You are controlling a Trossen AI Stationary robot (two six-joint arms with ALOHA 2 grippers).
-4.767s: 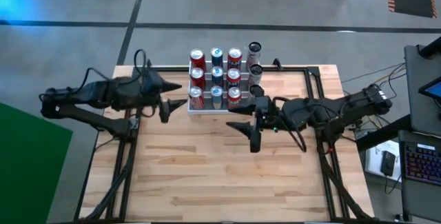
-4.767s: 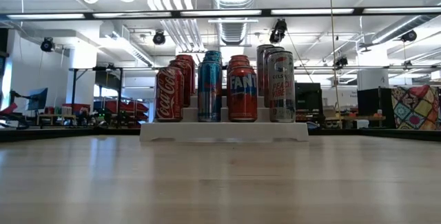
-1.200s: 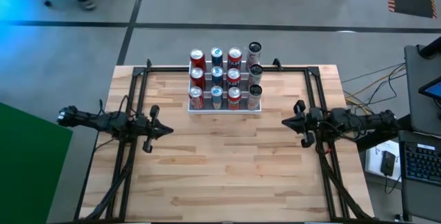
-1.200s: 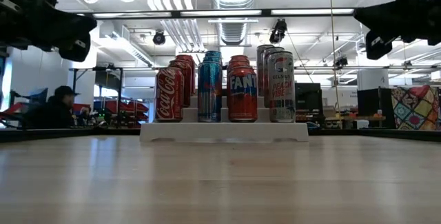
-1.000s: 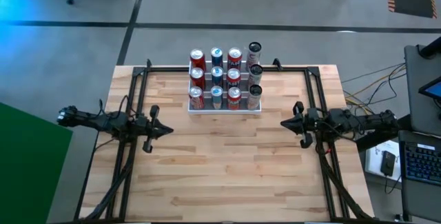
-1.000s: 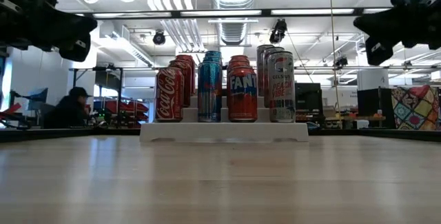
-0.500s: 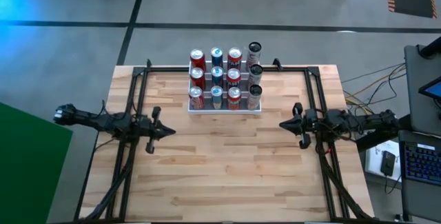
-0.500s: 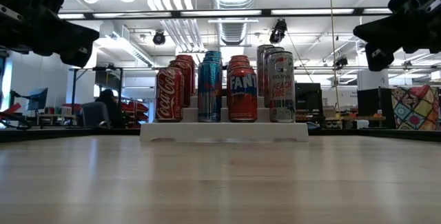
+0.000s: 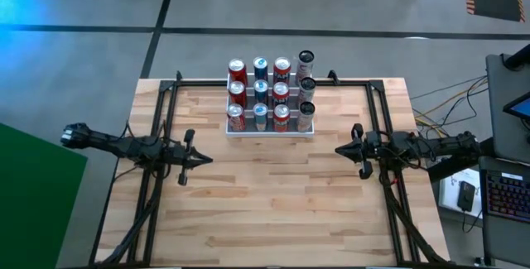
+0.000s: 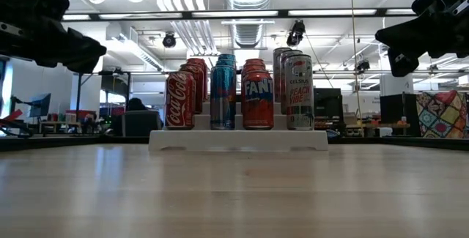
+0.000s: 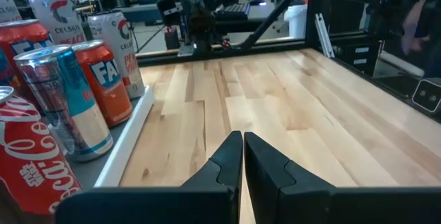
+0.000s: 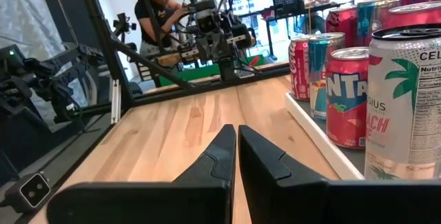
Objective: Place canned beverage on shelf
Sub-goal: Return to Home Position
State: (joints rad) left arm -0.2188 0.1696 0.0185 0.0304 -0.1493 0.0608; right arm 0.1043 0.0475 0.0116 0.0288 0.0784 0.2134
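Across the wooden counter (image 9: 265, 211) both arms have drawn back from the shelf (image 9: 270, 132) to the side rails. A few seconds ago the two were reaching in at its ends. Now the left gripper (image 9: 201, 160) hangs above the counter's left edge and the right gripper (image 9: 339, 150) above its right, each well apart from the cans. Within the last second we see only a small settling drift of the left arm. The wrist views show the left arm's fingers (image 11: 224, 163) pressed together with nothing between them, and the right arm's fingers (image 12: 215, 156) likewise.

We read that as the placing work being finished and the arms nearly parked; we see no can off the shelf for either to fetch.

The shelf sits at the far middle of the counter, and all three tiers are full, four cans across. From the left column we count red cola cans (image 9: 236, 93), blue cans (image 9: 261, 92), orange Fanta cans (image 9: 281, 92) and silver Celsius cans (image 9: 305, 84). Every can stands upright, the columns lined up front to back, neighbours just beside one another. In the low view the front row hides most of the tiers behind it.
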